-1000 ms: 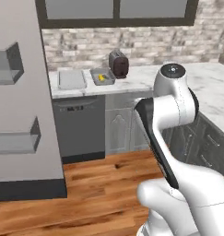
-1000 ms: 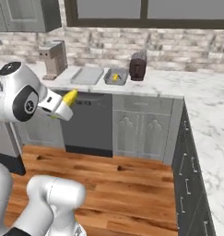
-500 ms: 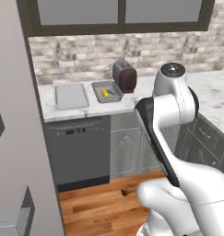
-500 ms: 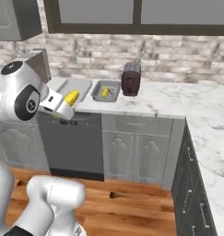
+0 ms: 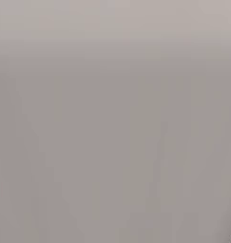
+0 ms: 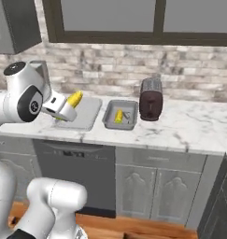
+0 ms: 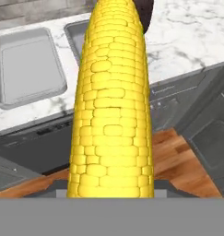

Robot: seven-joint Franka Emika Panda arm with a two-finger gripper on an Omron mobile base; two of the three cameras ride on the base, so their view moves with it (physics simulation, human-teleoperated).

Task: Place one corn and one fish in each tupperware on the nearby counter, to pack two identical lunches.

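Note:
My gripper (image 6: 71, 104) is shut on a yellow corn (image 6: 75, 98), held in the air over the floor in front of the counter (image 6: 180, 133). In the hand view this corn (image 7: 112, 101) runs up the middle and hides the fingertips. Two grey tupperware trays lie side by side on the marble. The left tupperware (image 6: 89, 116) (image 7: 26, 69) looks bare and sits just beyond the held cob. The right tupperware (image 6: 129, 123) (image 7: 76, 32) holds a second corn (image 6: 118, 115). The fish is hidden from me.
A dark rounded toaster (image 6: 151, 99) stands right of the trays. A brick wall and a window run behind the counter, with grey cabinet fronts (image 6: 147, 186) and a wood floor (image 7: 178, 156) below. A flat grey surface (image 5: 115, 121) stands close before the left base camera.
The base has driven up to the counter, so the whole scene has shifted and grown larger. The corn stays in the gripper's hold.

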